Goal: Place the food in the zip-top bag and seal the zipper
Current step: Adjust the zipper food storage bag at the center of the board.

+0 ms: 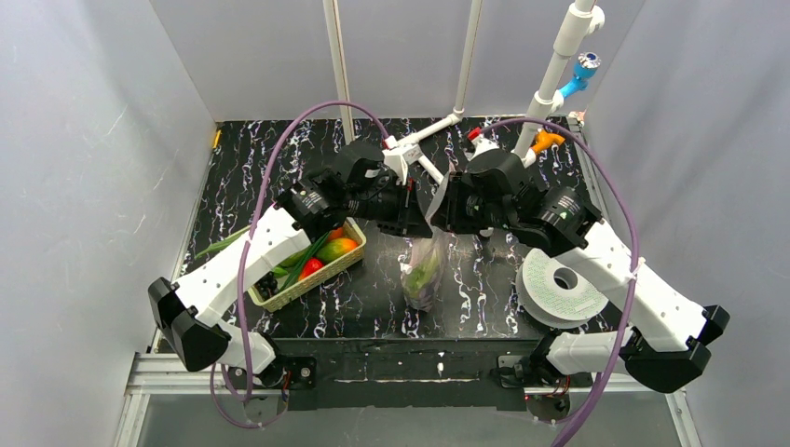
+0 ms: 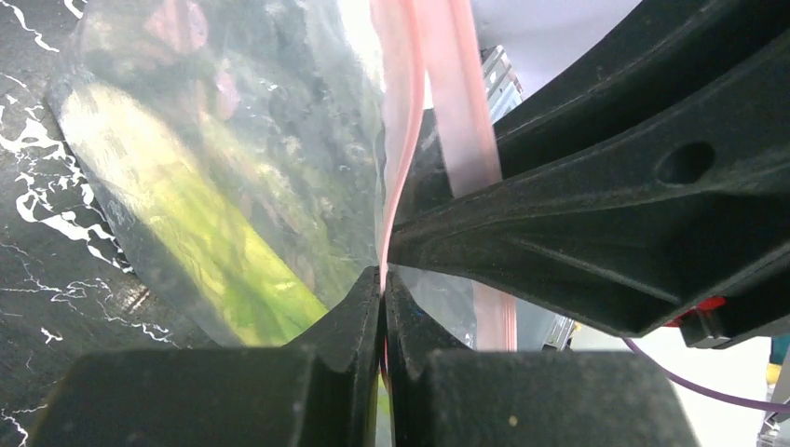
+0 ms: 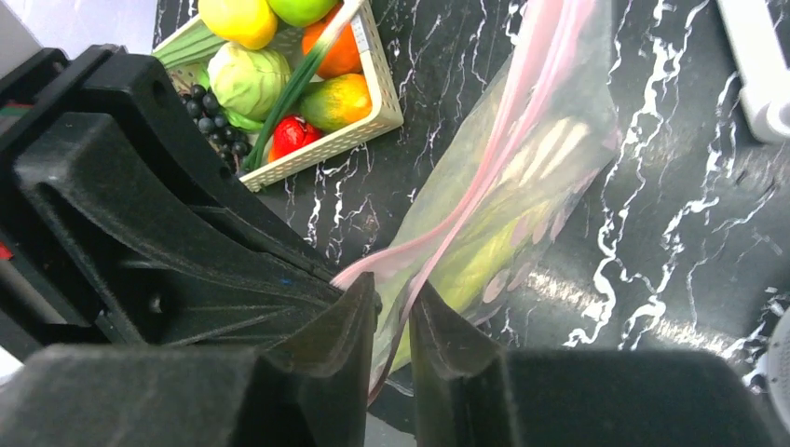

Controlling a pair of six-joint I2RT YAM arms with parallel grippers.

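The clear zip-top bag (image 1: 424, 270) hangs over the middle of the table, held up by its top, with a long green piece of food (image 2: 233, 261) inside. My left gripper (image 2: 384, 284) is shut on the pink zipper (image 2: 466, 112) at the mouth edge. Facing it from the other side, my right gripper (image 3: 393, 296) straddles the same zipper (image 3: 522, 102) with a narrow gap between its jaws. In the top view the left gripper (image 1: 415, 209) and right gripper (image 1: 445, 209) almost touch above the bag. More food (image 3: 247, 79) lies in the basket (image 3: 384, 93): cabbage, grapes, leek, and orange, yellow and red pieces.
The woven basket (image 1: 279, 300) sits left of the bag, under the left arm. A white roll (image 1: 559, 284) lies at the right near the right arm. White pipes (image 1: 429, 135) stand at the back of the black marbled table (image 1: 373, 317).
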